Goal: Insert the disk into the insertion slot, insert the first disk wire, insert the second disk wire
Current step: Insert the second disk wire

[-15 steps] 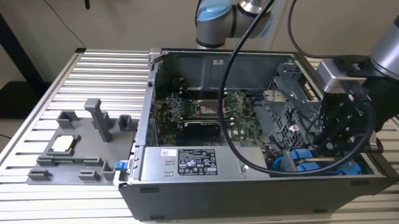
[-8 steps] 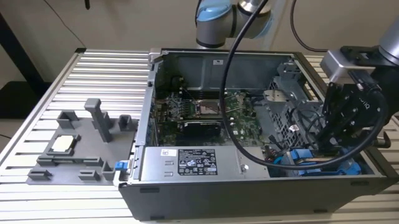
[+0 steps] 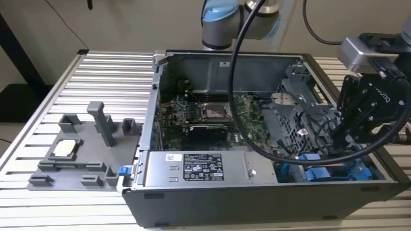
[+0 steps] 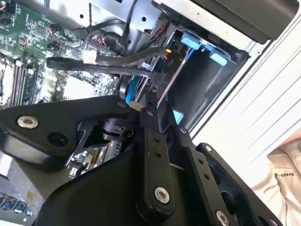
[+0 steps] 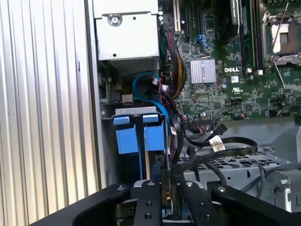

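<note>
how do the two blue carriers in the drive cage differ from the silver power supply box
The blue carriers are bright blue plastic fronts, two side by side in the drive cage; the power supply box is one bare metal block with a white label. The carriers sit right by the gripper; the box lies further off, toward the exterior view's left. The carriers are narrow, the box long and wide. Both sit inside the open computer case.

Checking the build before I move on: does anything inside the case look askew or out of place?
Mostly tidy. The black cables lie loose across the grey drive cage beside the blue carriers, and the pincer sits among them. No damage or spills visible.
</note>
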### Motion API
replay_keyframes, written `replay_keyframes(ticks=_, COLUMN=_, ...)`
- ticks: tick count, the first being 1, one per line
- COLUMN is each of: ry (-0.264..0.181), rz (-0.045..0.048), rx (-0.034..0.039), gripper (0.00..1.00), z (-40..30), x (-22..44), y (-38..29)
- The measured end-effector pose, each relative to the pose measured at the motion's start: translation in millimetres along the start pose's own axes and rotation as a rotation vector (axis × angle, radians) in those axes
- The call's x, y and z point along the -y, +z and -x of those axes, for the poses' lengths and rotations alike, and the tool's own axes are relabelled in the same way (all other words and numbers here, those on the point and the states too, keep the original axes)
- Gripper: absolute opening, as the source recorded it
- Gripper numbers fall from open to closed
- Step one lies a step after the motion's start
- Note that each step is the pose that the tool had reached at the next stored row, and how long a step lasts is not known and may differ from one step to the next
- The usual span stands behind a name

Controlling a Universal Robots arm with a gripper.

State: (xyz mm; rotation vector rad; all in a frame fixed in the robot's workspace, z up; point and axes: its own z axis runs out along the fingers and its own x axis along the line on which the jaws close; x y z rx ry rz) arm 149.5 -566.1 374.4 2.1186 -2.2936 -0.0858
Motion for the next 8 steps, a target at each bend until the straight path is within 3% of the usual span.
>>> replay_keyframes(ticks=8, ry=0.000, rz=0.0001, rx=-0.0002, gripper=0.23, z=0.0, x=-0.1, y=-2.5)
